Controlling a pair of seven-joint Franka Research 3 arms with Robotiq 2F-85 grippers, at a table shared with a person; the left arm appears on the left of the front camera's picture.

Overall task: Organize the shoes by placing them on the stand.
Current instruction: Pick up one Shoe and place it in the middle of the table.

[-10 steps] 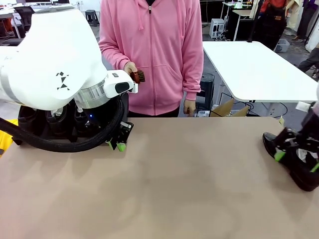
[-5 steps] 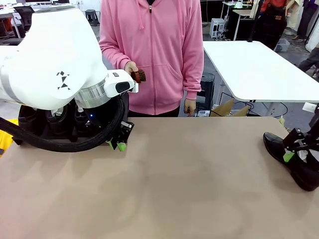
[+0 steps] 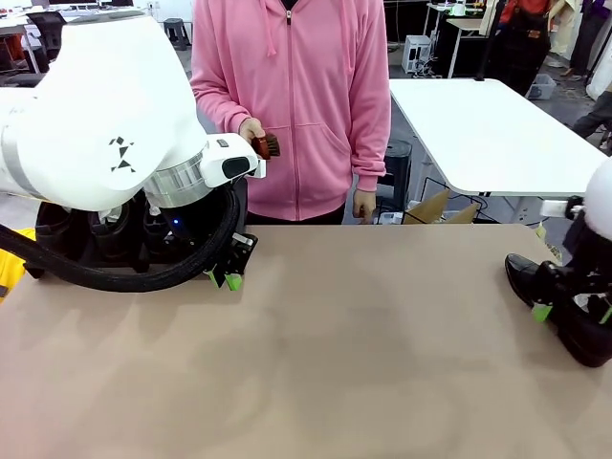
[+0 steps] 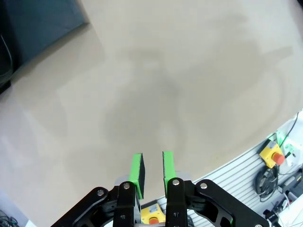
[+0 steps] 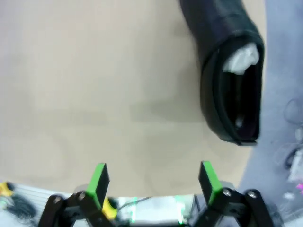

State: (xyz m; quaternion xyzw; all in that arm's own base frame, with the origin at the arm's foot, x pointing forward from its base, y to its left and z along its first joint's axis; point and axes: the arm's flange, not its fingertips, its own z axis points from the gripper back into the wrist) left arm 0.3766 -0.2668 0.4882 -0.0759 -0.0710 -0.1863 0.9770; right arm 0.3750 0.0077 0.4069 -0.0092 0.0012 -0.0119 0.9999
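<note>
Left gripper [image 4: 152, 169]: jaws nearly closed, a narrow gap, empty, over bare worktop [image 4: 170, 80]. Right gripper [image 5: 154, 179]: jaws fully spread, empty; one black shoe [image 5: 229, 75] lies at 1 o'clock of them, apart. Front view: more shoes [image 3: 91, 234] sit behind the left arm at 9 o'clock.

No text, label, brand name or number can be read in these pictures. On the white shell of the left arm [image 3: 96, 115], at the left of the front view, there is a small black mark made of a few triangles, but it is a pattern and not letters. In the lower right of the left wrist view a yellow box with a red button [image 4: 273, 155] shows no readable print. The pink hooded top [image 3: 296, 96] of the person is plain.
</note>
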